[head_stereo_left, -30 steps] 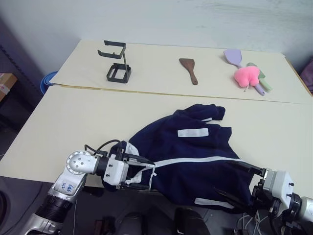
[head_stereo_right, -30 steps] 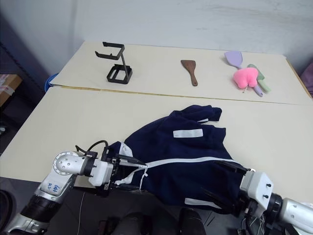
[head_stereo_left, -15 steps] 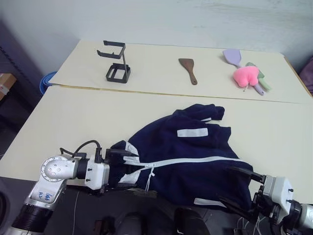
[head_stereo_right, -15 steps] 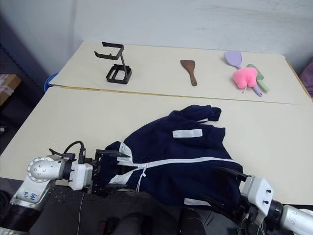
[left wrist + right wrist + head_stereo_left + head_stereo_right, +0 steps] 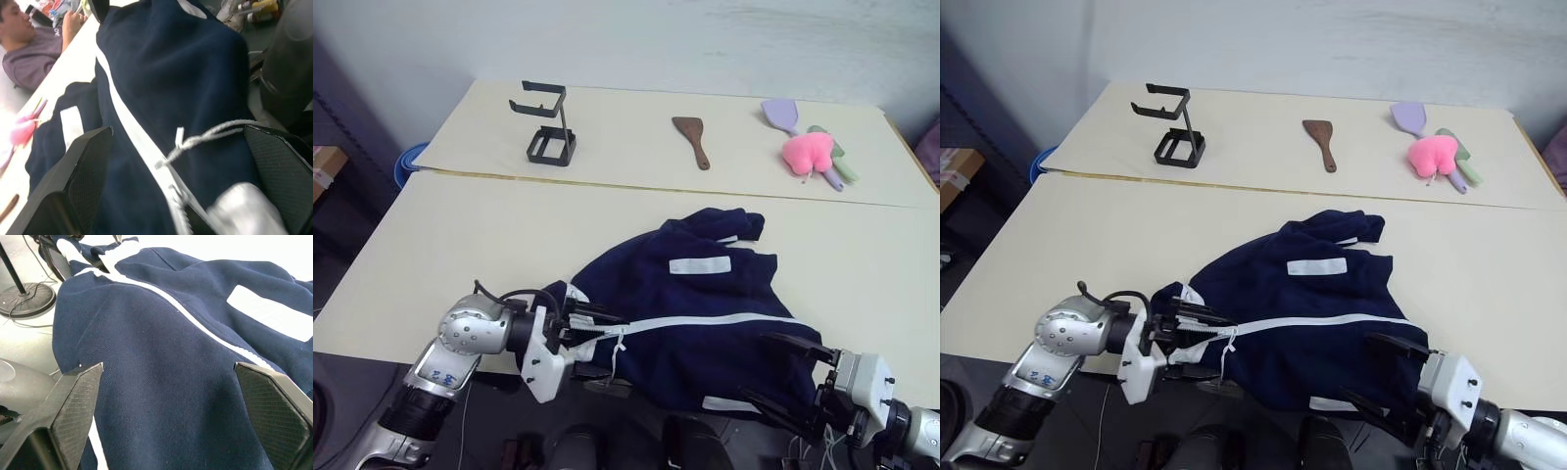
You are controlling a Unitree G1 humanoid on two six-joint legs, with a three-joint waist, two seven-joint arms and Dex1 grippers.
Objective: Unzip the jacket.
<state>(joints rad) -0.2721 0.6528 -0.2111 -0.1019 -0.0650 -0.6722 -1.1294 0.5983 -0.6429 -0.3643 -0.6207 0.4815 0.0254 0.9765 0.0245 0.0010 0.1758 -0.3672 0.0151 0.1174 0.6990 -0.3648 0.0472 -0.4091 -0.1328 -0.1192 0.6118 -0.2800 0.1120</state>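
A dark navy jacket (image 5: 700,313) was seen, crossed by a white zipper (image 5: 705,321) line and marked with white rectangular patches (image 5: 699,265); a white cord (image 5: 215,134) was shown at the zipper's end. The tabletop (image 5: 460,245) was coloured pale cream. A black wire stand (image 5: 546,125), a brown wooden spatula (image 5: 691,139), a lilac spatula (image 5: 780,114) and a bright pink plush toy (image 5: 805,152) were seen on it. Black fingers with a fine mesh pattern (image 5: 73,406) were shown on the right claw (image 5: 788,377), behind which a white housing was seen.
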